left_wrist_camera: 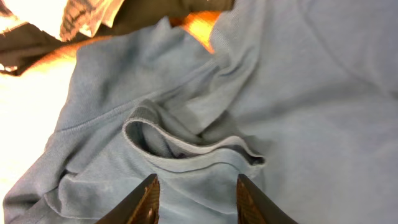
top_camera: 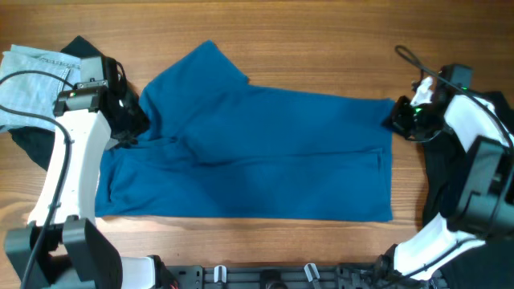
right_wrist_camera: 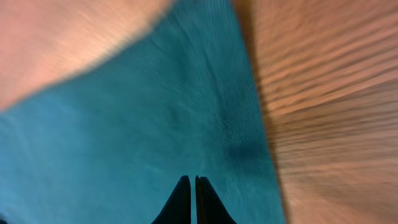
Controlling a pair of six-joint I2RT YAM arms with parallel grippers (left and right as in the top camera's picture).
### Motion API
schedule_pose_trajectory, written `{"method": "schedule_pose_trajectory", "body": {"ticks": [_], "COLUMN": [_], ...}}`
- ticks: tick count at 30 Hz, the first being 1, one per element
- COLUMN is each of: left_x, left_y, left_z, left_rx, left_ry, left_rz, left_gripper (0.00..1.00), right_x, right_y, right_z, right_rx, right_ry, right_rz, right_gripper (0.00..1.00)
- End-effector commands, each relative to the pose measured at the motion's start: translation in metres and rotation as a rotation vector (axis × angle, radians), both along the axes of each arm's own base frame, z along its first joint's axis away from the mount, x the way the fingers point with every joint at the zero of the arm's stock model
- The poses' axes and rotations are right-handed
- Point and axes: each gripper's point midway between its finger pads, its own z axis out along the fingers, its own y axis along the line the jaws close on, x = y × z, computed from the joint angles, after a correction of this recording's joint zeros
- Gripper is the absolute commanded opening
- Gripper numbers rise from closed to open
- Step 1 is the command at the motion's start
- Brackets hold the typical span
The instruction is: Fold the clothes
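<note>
Overhead view: large deep-blue short-sleeved fabric shirt (top_camera: 257, 152) spread across the centre of the wooden counter (top_camera: 321, 40), left end effector (top_camera: 135, 122) partly open and holding nothing over its collar at frame left, right end effector (top_camera: 399, 119) closed at its upper-right edge, hold on fabric indeterminate.

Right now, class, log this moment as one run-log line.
shirt: spread on table | left gripper: open over collar | right gripper: shut at shirt edge, grip unclear

The wooden bench (top_camera: 321, 48) shows warm brown grain running lengthwise. Along its near edge lies a dark rail (top_camera: 265, 277) carrying a few small pale clips.
</note>
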Motion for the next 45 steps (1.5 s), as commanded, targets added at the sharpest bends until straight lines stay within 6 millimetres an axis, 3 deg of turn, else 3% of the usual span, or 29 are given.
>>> {"method": "schedule_pose_trajectory", "body": {"ticks": [1,4,6,7,8,9,10,13,15,20,25,29,34,38,42,45], "left_x": [0.004,0.003,0.005,0.007,0.009,0.011,0.013,0.018,0.025,0.053,0.079,0.08,0.087,0.093,0.119,0.144], "left_y": [-0.007,-0.009,-0.014,-0.014,-0.016,-0.018,-0.021,-0.034,-0.047,-0.064,-0.068,-0.068,-0.077,-0.081,-0.082,-0.085], "left_z": [0.01,0.01,0.01,0.011,0.011,0.012,0.012,0.014,0.016,0.029,0.045,0.041,0.019,-0.002,0.0,0.0], "left_rx": [-0.031,-0.039,-0.065,-0.066,-0.065,-0.064,-0.064,-0.063,-0.058,-0.026,-0.022,-0.023,-0.037,-0.058,-0.037,-0.013], "left_ry": [-0.034,-0.032,-0.04,-0.048,-0.055,-0.065,-0.069,-0.087,-0.114,-0.239,-0.364,-0.354,-0.322,-0.289,-0.379,-0.465], "left_rz": [-0.022,-0.024,-0.032,-0.035,-0.04,-0.049,-0.056,-0.111,-0.198,-0.304,-0.315,-0.315,-0.432,-0.447,-0.461,-0.496], "left_gripper": [0.4,0.41,0.41,0.41,0.42,0.43,0.43,0.44,0.49,0.56,0.61,0.64,0.68,0.68,0.69,0.69], "right_x": [-0.025,-0.026,-0.015,-0.005,0.012,0.024,0.03,0.047,0.055,0.057,0.062,0.061,0.064,0.067,0.06,0.052], "right_y": [-0.025,-0.049,-0.06,-0.056,-0.039,-0.021,-0.016,-0.027,-0.036,-0.065,-0.069,-0.058,-0.026,-0.008,-0.024,-0.023], "right_z": [-0.03,-0.023,-0.006,0.002,0.017,0.034,0.044,0.07,0.075,0.046,0.02,0.004,-0.01,-0.014,-0.022,-0.02], "right_rx": [-0.133,-0.248,-0.292,-0.27,-0.186,-0.103,-0.075,-0.093,-0.1,-0.223,-0.229,-0.165,-0.063,-0.077,-0.186,-0.179], "right_ry": [0.188,0.192,0.151,0.104,0.002,-0.097,-0.14,-0.217,-0.245,-0.167,-0.144,-0.121,-0.125,-0.117,-0.041,-0.008], "right_rz": [-0.13,-0.144,-0.137,-0.092,0.041,0.162,0.192,0.136,0.079,-0.019,-0.015,0.0,0.076,0.12,0.045,0.04], "right_gripper": [0.04,0.05,0.04,0.04,0.05,0.14,0.18,0.41,0.47,0.48,0.49,0.49,0.44,0.32,0.04,0.04]}}
